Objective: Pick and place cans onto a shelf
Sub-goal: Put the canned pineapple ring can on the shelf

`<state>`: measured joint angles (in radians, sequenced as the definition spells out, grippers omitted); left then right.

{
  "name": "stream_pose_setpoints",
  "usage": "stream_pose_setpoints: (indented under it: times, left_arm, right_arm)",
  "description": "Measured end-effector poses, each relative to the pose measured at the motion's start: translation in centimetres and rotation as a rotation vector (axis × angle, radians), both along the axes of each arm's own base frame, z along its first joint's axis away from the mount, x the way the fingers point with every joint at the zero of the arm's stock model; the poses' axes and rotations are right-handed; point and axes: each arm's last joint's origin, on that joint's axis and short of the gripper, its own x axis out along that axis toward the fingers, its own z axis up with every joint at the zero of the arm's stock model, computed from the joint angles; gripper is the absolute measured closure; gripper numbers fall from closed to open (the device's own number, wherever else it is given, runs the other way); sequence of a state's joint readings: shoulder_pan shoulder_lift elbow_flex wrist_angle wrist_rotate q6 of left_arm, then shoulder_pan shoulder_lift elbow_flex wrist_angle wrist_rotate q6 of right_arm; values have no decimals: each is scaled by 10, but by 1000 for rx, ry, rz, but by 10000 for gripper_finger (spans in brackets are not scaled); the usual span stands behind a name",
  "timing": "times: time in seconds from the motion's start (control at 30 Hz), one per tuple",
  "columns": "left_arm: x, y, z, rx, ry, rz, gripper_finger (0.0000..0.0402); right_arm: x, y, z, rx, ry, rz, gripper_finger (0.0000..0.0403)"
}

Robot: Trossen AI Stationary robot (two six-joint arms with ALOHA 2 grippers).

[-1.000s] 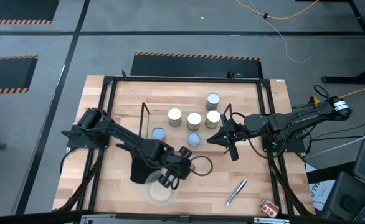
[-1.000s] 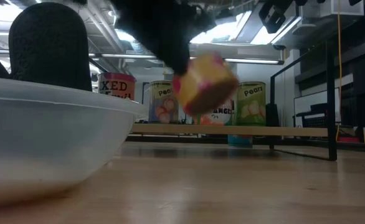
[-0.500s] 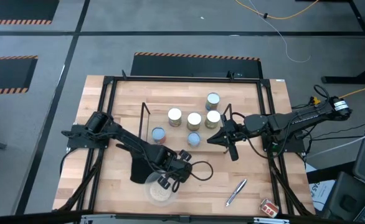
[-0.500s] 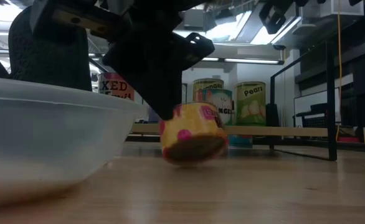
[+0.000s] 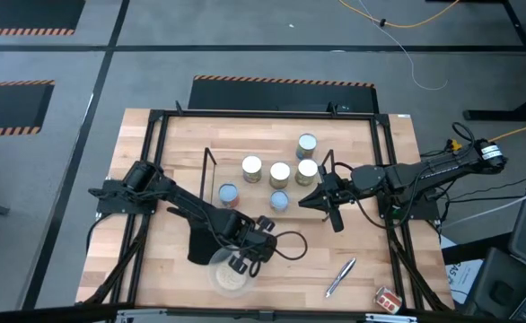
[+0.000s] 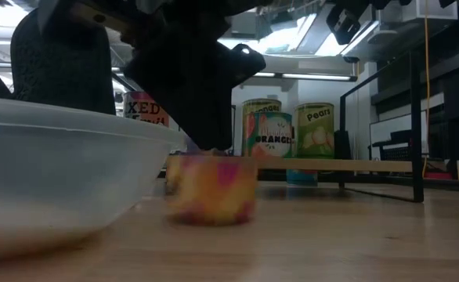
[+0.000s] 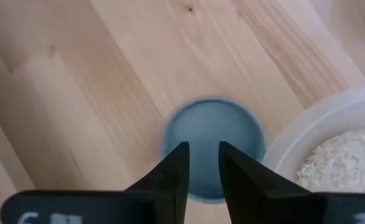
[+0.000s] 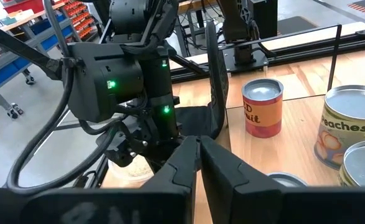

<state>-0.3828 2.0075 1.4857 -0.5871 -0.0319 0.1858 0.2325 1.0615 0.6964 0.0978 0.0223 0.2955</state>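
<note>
**A:** High view, starting at the left. Where is the left gripper [image 5: 248, 254]?

**B:** Low over the front of the table [image 5: 178, 144], at the far rim of the clear bowl [image 5: 218, 280] of pale grains [image 7: 341, 168].

**A:** Its fingers [image 7: 172, 177]?

**B:** The left wrist view shows them a little apart, with a narrow gap. They hang over the pale blue top of one can [image 7: 213, 124], which is wider than that gap, so they aren't clamped round its body. Whether the tips touch the lid, I can't tell.

**A:** And that can itself?

**B:** In the low view it stands upright on the wood, yellow and pink label, blurred, just beside the bowl's wall and right under the dark gripper.

**A:** Moving right?

**B:** The shelf [image 5: 208, 170] sits mid-table. Six cans [image 5: 280, 174] show on or around it: three in a row, one behind, and two blue-topped ones lower down in front.

**A:** The right gripper [image 5: 304, 199]?

**B:** Hanging just beside the shelf's right end. In the right wrist view its fingers [image 8: 170, 168] meet at the tip with nothing between them. A red-labelled can [image 8: 262, 109] stands past them and a peaches can [image 8: 350, 124] is off to one side.

**A:** Anything further right?

**B:** A silver pen [image 5: 340, 276] lies near the front right, well apart from the cans.
</note>
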Motion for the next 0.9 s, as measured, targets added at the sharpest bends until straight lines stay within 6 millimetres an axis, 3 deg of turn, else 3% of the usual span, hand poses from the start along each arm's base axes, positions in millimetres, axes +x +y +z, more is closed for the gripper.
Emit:
stream_pose_setpoints:
  times: [0.53, 0.9]
  left_arm:
    - [1, 0, 1, -46, 3, 87, 309]
    - [6, -3, 4, -245, 1, 413, 311]
  right_arm:
    - [0, 0, -1, -1, 6, 0, 376]
    - [0, 0, 0, -1, 6, 0, 376]
